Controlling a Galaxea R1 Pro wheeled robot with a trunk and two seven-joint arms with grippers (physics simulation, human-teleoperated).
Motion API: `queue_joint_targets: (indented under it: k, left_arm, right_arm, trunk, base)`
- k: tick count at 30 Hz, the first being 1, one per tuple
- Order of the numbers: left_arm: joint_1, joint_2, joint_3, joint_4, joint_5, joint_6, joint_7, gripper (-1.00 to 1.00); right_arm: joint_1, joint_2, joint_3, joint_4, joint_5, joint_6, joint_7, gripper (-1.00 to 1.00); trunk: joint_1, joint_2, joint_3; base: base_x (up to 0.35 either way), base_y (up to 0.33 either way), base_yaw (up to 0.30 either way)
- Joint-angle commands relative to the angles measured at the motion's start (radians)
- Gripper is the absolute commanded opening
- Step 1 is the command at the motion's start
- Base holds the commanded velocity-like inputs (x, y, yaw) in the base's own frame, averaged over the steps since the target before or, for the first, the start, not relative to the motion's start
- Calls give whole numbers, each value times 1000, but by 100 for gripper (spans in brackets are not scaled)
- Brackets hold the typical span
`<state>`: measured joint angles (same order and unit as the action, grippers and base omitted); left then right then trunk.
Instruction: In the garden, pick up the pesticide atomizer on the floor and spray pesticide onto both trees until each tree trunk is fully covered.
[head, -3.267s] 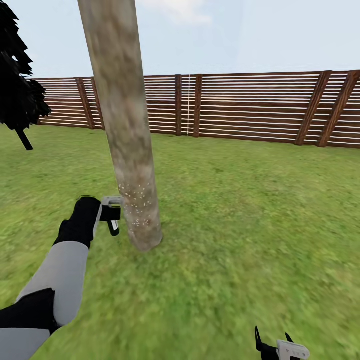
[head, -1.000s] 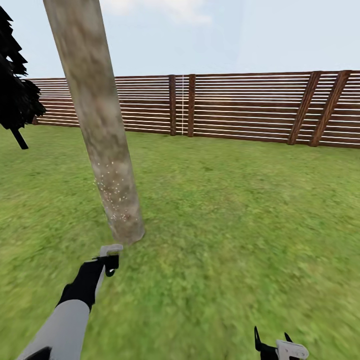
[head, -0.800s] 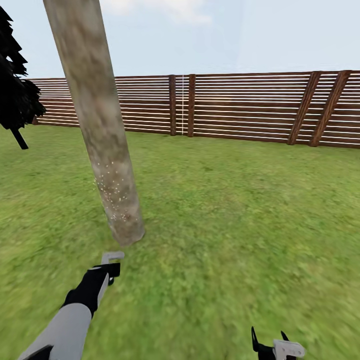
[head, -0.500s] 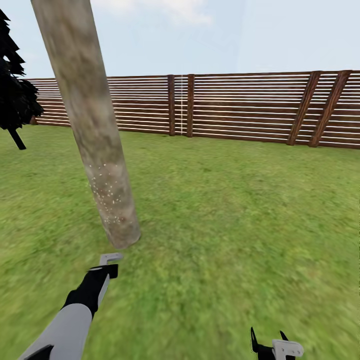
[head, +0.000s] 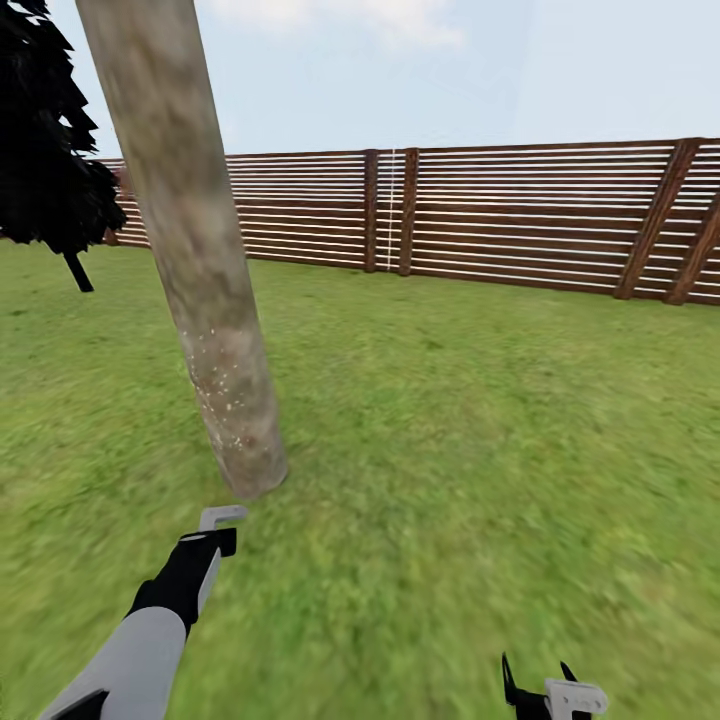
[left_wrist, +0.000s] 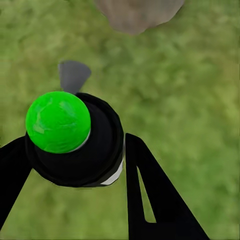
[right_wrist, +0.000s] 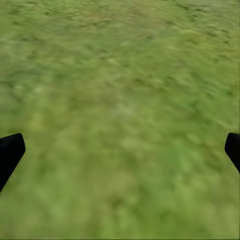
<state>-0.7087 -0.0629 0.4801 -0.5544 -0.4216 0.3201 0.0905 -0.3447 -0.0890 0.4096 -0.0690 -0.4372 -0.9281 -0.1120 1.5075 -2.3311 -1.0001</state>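
Left hand: your left hand (left_wrist: 75, 165) has its two black fingers (left_wrist: 150, 195) closed against the sides of the one pesticide atomizer (left_wrist: 75, 137), whose black body and green round top sit between them; in the head view the left hand (head: 213, 535) is low over the lawn (head: 480, 430).
Atomizer nozzle: the grey nozzle (left_wrist: 73, 75) points ahead of your left hand, toward the trunk's foot.
Tree trunk: one pale mottled tree trunk (head: 195, 250) stands just ahead of your left hand, not touching it, and leans slightly; small pale specks dot its lower part.
Right hand: your right hand (right_wrist: 120, 150) is spread wide with nothing between its two fingertips, over bare grass; in the head view the right hand (head: 545, 685) sits well off to the other side.
Beyond: one black conifer (head: 50, 150) and one slatted wooden fence (head: 500, 220) stand far ahead of both hands.
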Motion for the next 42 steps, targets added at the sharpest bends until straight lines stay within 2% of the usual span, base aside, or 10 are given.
queue_joint_targets:
  k: [1,11,15,20,26,34,42]
  left_arm:
    - [0,0,0,-1,0,0,0,-100]
    - [0,0,0,-1,0,-1,0,-100]
    - [0,0,0,-1,0,-1,0,-100]
    - [0,0,0,1,1,-47,2,-100]
    - [0,-1,0,2,1,-50,2,-100]
    - [0,-5,0,2,1,-50,2,-100]
    - [0,-5,0,1,0,-50,6,-100]
  right_arm:
    - [0,0,0,0,0,0,0,100]
    - [0,0,0,0,0,0,0,100]
    - [0,0,0,0,-1,0,0,100]
    - [0,0,0,1,-1,0,0,100]
    - [0,0,0,0,-1,0,0,100]
    - [0,0,0,0,-1,0,0,100]
    - [0,0,0,0,-1,0,0,100]
  trunk:
    - [0,0,0]
    - [0,0,0]
    - [0,0,0]
    - [0,0,0]
    - [0,0,0]
    - [0,0,0]
    - [0,0,0]
  base:
    - [287,-139,100]
    - [301,-119,20]
    - [283,-157,236]
    - [266,-172,276]
    - [34,-262,233]
    - [6,-273,10]
    - [174,-242,192]
